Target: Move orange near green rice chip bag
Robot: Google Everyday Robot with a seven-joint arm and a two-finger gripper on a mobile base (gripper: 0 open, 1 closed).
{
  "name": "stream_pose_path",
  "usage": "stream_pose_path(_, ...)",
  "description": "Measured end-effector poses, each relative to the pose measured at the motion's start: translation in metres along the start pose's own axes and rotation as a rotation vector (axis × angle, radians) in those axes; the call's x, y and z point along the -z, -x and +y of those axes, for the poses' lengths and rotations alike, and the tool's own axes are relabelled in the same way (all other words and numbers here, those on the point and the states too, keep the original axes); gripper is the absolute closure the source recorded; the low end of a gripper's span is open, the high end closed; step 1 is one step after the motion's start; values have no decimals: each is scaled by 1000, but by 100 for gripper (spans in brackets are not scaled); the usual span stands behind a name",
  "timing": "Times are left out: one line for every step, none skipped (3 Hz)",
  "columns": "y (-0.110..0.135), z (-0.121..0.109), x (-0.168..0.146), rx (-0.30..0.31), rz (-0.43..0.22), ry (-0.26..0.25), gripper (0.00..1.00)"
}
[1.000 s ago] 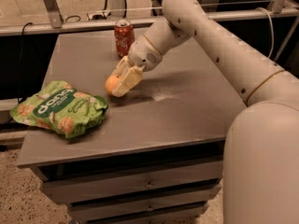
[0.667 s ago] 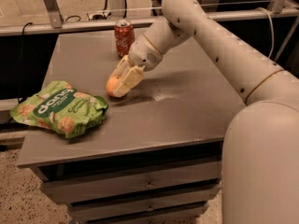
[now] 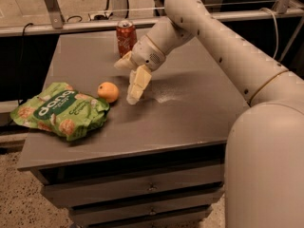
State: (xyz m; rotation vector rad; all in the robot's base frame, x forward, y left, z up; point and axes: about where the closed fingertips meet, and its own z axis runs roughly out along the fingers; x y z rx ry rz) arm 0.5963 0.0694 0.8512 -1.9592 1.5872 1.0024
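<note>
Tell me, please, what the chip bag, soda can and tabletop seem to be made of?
The green rice chip bag: thin plastic film, glossy, by its crinkles and sheen. The red soda can: likely metal, shiny printed wall. The table top: matte grey, laminate or painted metal; cannot tell which. The gripper hangs open beside the orange, not touching it.

Orange (image 3: pixel 108 91) between chip bag (image 3: pixel 59 110) and jaws, on table (image 3: pixel 190 113)

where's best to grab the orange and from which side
Across its widest middle, from above or the side away from the bag: the orange is a smooth ball on the table, with the bag close beside one side. The gripper hangs open on its free side, probably the easier approach.
</note>
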Motion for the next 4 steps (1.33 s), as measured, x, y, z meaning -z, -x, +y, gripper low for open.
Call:
stream_pose_path(-7, -4, 32, -24, -11, -86, 0)
stream_pose_path(-16, -1, 100, -49, -39, -260, 0)
stream_pose_path(-24, 12, 176, -71, -94, -446, 0)
stream_pose_path(-28, 14, 182, -79, -97, -459, 0)
